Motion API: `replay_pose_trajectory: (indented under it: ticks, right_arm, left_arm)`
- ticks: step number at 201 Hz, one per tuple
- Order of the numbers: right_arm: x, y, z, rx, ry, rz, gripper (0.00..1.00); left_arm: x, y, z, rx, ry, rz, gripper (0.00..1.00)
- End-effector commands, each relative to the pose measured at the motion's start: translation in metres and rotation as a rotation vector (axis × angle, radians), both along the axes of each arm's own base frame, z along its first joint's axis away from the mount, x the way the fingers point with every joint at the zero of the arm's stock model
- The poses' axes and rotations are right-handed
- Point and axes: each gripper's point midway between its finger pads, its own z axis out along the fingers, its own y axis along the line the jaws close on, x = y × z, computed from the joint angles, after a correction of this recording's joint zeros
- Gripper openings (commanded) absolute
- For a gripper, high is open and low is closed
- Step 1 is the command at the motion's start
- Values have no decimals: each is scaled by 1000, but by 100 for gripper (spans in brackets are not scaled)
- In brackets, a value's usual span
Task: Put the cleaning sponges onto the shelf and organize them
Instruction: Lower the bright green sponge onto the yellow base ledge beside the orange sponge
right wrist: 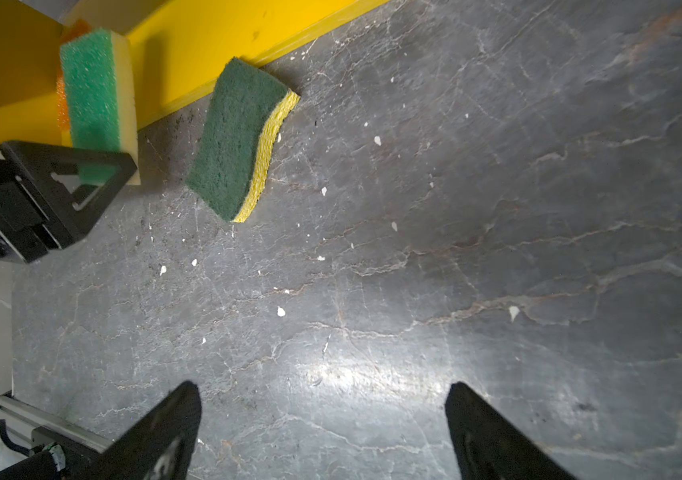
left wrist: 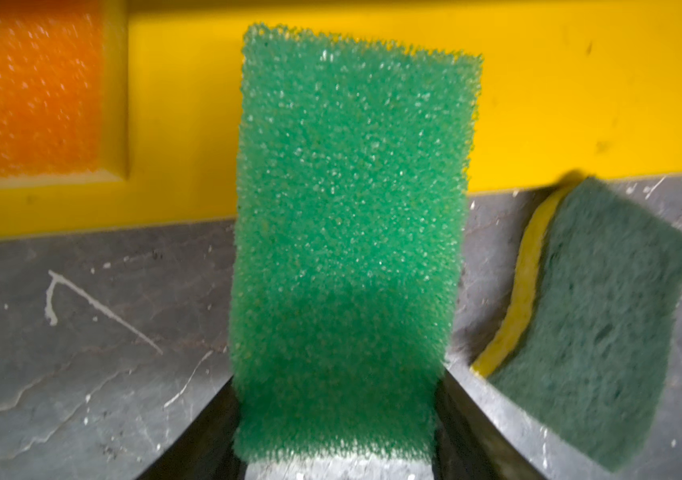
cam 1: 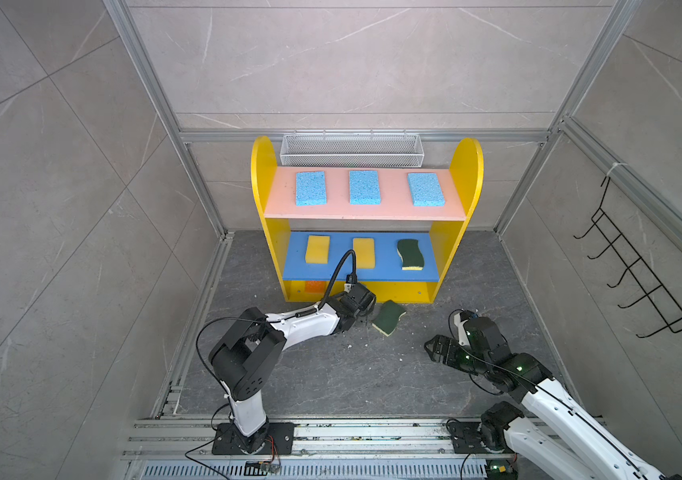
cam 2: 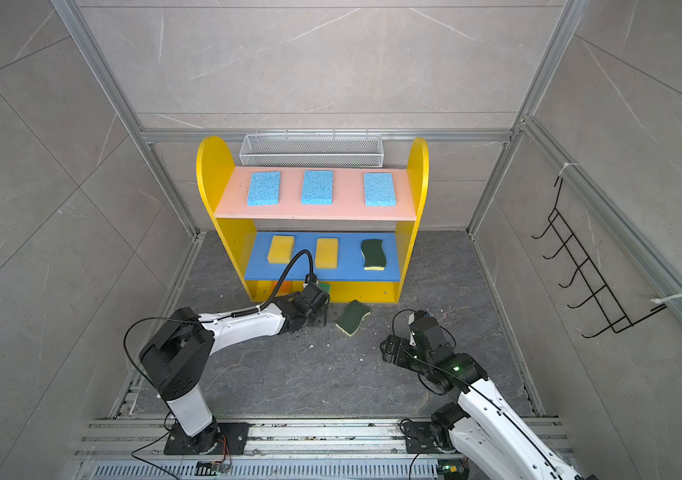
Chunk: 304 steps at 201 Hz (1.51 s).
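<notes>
My left gripper (left wrist: 335,382) is shut on a bright green sponge (left wrist: 352,208), held at the front edge of the shelf's (cam 1: 468,166) yellow bottom tier, right of an orange sponge (left wrist: 28,95) lying there. Three light blue sponges (cam 1: 364,187) lie on the pink board. Two yellow sponges (cam 1: 317,249) and a dark-green wavy one (cam 1: 410,253) lie on the blue board. Another dark-green sponge with yellow backing (cam 1: 389,316) lies on the floor against the shelf front, just right of the left gripper. My right gripper (right wrist: 322,390) is open and empty, low over bare floor to the right (cam 1: 435,347).
A white wire-mesh basket (cam 1: 352,149) hangs behind the shelf top. A black wire hook rack (cam 1: 638,266) is on the right wall. Aluminium rails (cam 1: 331,432) run along the front by the arm bases. Small pale crumbs (right wrist: 281,311) dot the grey floor.
</notes>
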Motion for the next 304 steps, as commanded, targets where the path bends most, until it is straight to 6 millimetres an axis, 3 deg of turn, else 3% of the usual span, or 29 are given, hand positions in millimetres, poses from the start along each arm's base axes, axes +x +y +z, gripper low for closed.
replay_pose_trajectory:
  ticks: [1, 81, 185, 304]
  right_arm:
    - [4, -3, 4, -29, -12, 3, 94]
    - [-1, -6, 4, -43, -25, 19, 94]
    - [-5, -6, 8, -36, -34, 32, 94]
    - [-8, -6, 6, -30, -26, 37, 94]
  left_arm:
    - [22, -15, 18, -51, -78, 26, 64]
    - [41, -11, 14, -61, -122, 124, 65]
    - [62, -23, 1, -60, -157, 166, 65]
    - [65, -15, -20, 13, -118, 205, 70]
